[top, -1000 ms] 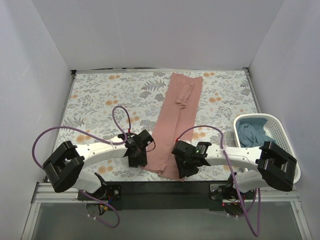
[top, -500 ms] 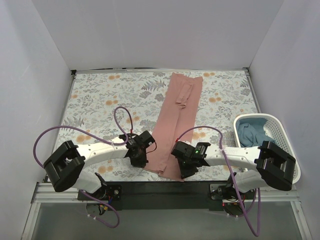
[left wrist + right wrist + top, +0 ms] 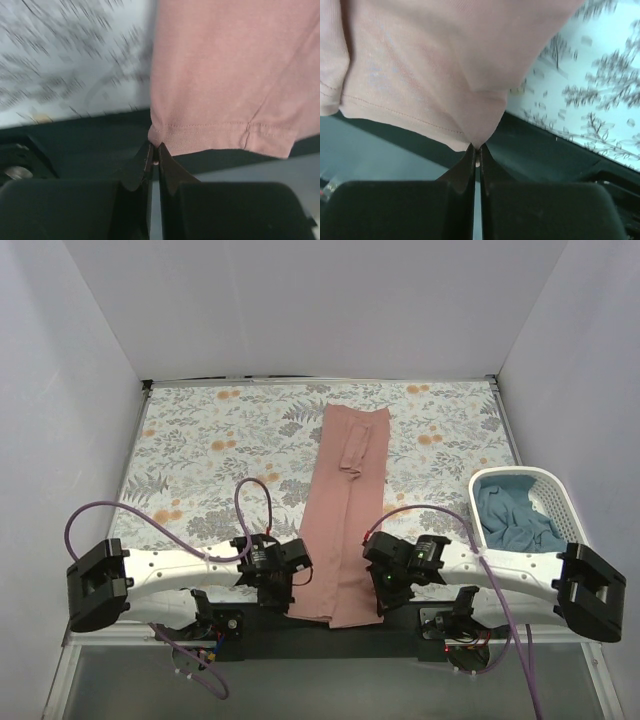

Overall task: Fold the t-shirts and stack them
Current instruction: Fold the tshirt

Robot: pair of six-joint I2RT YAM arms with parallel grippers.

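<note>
The pink tee (image 3: 345,520) is folded lengthwise into one long narrow strip. It runs down the middle of the bench (image 3: 200,450), on top of the floral cloth (image 3: 440,430), with a sleeve (image 3: 352,452) flopped over it near the far end. The near end of the tee sticks out past the cloth's front edge, over the dark strip between the arm bases.

The left end effector (image 3: 154,152) has its fingers squeezed together on the near-left hem corner, with just a little nip of fabric at the tips. The right end effector (image 3: 477,150) does the same on the near-right corner, and the fabric puckers into a point where it's pinched.

The teal tee (image 3: 510,518) is bunched up in the white basket (image 3: 520,474) off to the right, well apart from the pink one.
</note>
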